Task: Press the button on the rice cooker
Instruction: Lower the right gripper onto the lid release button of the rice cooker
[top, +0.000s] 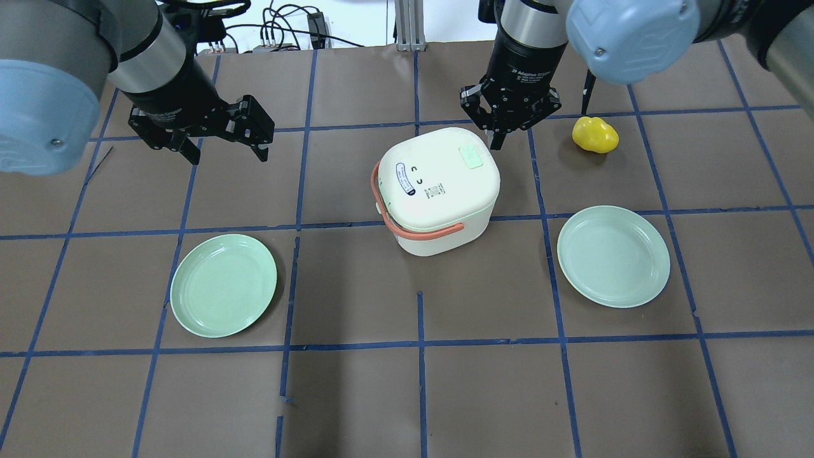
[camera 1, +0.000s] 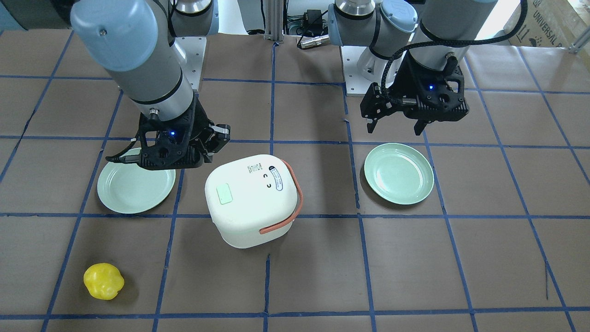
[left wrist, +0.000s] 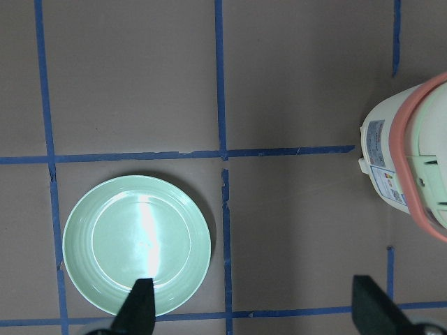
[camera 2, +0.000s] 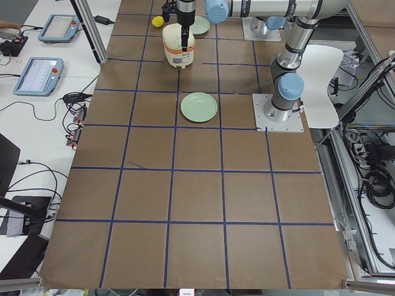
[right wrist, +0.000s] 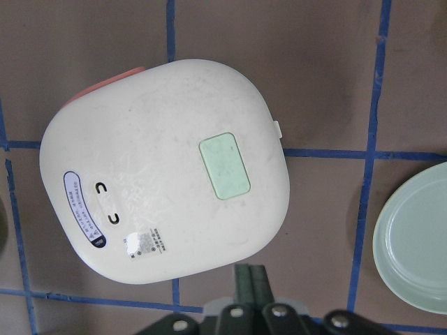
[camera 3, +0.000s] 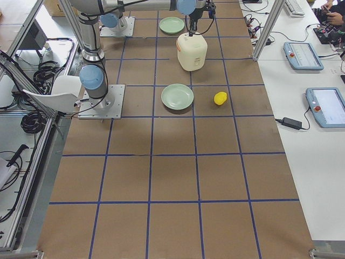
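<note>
White rounded-square plastic rice cooker [top: 439, 187]: rigid, probably light, may skid. No grasp; push pale green lid button [top: 471, 156] just beside right end effector [top: 496, 141], fingers pinched narrow.

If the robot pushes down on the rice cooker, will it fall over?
It probably won't tip: the rice cooker looks squat and wide. A sideways shove might slide it on the smooth table. Its thin handle looks bendy.
</note>
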You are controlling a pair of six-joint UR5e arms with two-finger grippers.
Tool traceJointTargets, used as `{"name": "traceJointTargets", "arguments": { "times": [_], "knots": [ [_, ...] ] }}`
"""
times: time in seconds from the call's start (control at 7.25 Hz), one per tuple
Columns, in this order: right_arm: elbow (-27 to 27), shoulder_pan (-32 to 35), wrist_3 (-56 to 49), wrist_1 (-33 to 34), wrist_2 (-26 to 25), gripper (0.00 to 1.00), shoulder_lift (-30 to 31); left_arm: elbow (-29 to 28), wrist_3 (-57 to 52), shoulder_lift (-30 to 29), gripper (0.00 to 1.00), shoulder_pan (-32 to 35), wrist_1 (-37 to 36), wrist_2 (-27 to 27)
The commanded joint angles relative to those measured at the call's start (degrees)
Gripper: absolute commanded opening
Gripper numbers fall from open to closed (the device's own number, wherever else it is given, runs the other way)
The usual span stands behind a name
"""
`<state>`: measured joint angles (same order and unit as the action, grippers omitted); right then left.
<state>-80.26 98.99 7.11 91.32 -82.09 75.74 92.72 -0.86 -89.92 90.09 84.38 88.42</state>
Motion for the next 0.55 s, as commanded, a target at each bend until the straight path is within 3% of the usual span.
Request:
{"name": "traceJointTargets", "arguments": {
  "times": [0.0,0.41],
  "knots": [
    [1.6,0.1,-0.3,3.6,0.2,0.08,-3.6,0.0,0.0,-0.1,1.00,0.0,0.0,0.0],
    [0.8,0.2,-0.3,4.8,0.2,0.08,-5.9,0.0,0.0,0.0,1.00,0.0,0.0,0.0]
  ]
}}
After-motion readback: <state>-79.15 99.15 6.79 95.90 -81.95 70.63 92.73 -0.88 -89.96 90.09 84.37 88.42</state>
